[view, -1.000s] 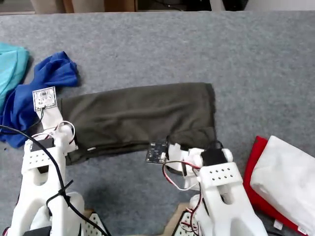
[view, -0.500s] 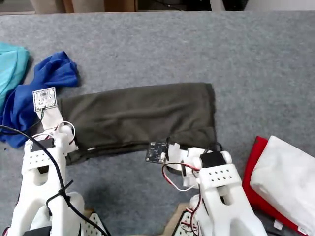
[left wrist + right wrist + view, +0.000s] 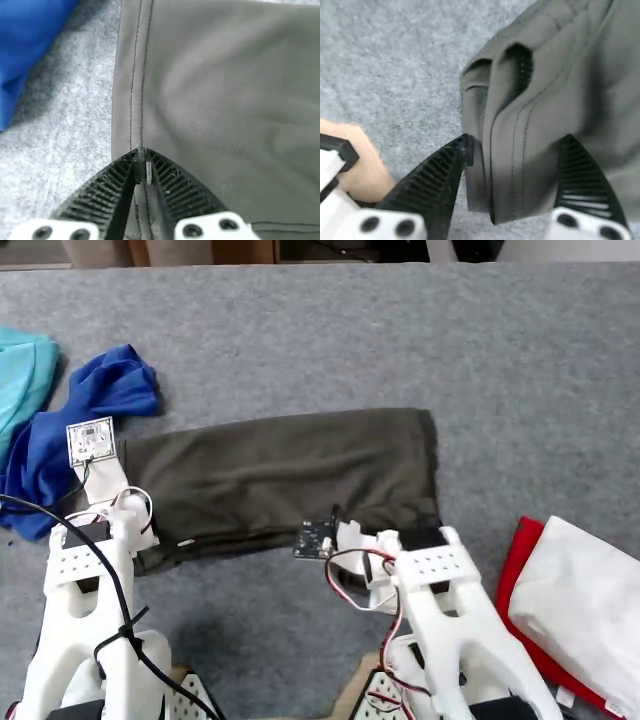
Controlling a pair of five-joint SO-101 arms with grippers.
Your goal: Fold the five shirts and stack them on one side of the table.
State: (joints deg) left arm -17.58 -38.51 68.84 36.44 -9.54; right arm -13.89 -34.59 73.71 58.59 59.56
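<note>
- Grey felt-like tabletop: smooth olive shirt lies folded lengthwise at centre.
- Left gripper pinches its stitched hem at 8 o'clock, ribbed jaws together.
- Right gripper, jaws apart, straddles bunched folds at 4 o'clock.

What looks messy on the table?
The blue shirt lies crumpled in a heap near the left edge of the table, beside a teal shirt, not folded. The olive shirt is bunched into ridges at its near corner, between the open jaws of the right pincer.
</note>
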